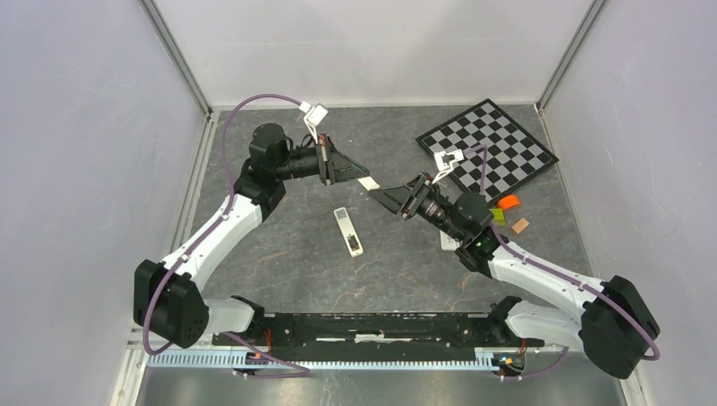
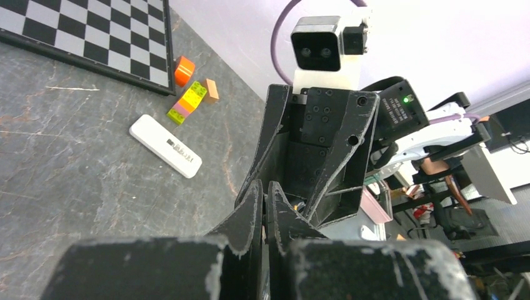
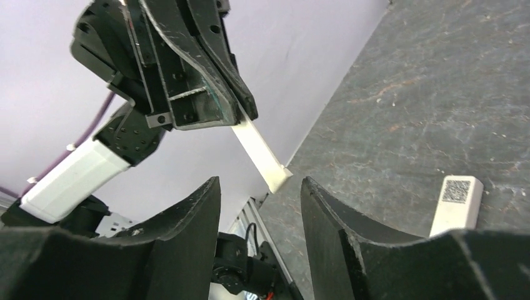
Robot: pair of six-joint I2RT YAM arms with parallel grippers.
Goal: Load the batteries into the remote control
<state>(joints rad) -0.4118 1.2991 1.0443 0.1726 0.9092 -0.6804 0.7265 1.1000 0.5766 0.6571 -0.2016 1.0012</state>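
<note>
Grey stone-look tabletop (image 1: pixel 279 254) w/ remote (image 1: pixel 347 231), checkerboard (image 1: pixel 486 152); pale lilac walls (image 1: pixel 84 127)

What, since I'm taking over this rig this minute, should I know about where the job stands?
Left gripper: shut on a white cover piece, held up off the table.
Right gripper: open and holding nothing, pointed at that piece.
Remote: lies flat on the table between the arms. A second white remote lies by the coloured blocks.
Batteries: not visible in any view, and the remote looks too small to tell whether they are loaded.
Left to do: confirm the batteries are in, then refit the cover.
</note>
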